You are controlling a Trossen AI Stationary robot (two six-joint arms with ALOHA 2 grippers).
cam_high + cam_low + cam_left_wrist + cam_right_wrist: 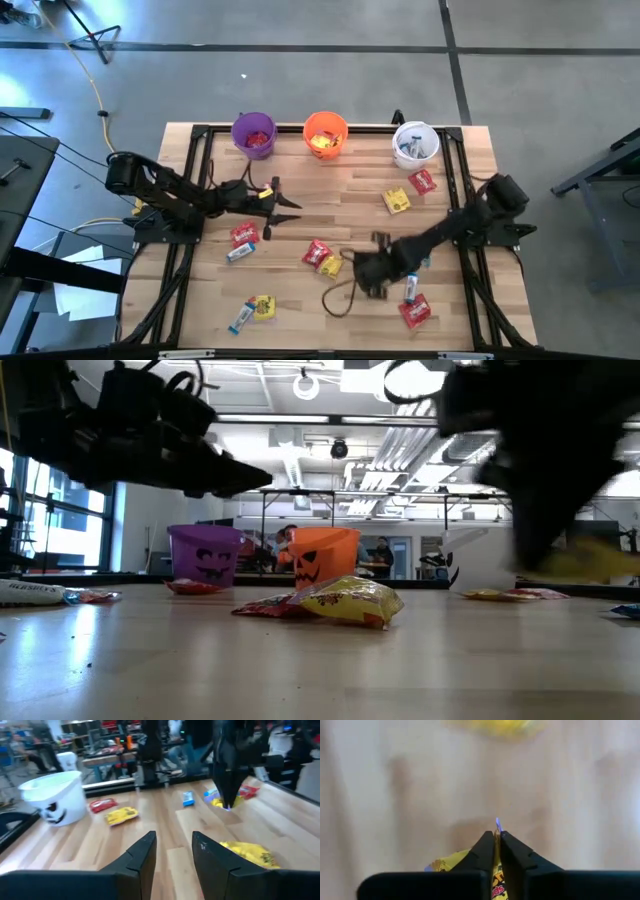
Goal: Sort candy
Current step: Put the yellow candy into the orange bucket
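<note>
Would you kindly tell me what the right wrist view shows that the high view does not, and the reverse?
Only the right wrist view shows the right gripper pinching a yellow packet between its fingers.

Only the high view shows the purple bucket, orange bucket, white bucket and left gripper.

Both show the wooden table.

The brand name HERSHEY'S can be read on a white wrapper. The yellow packet [495,882] pinched in the right gripper [497,836] carries dark printed letters, cut off and too blurred to make out. The red and yellow packets [325,603] in the middle of the table show print that cannot be read. The only other clear markings are black jack-o'-lantern faces on the purple bucket [206,556], the orange bucket [322,557] and the white bucket [54,796].
</note>
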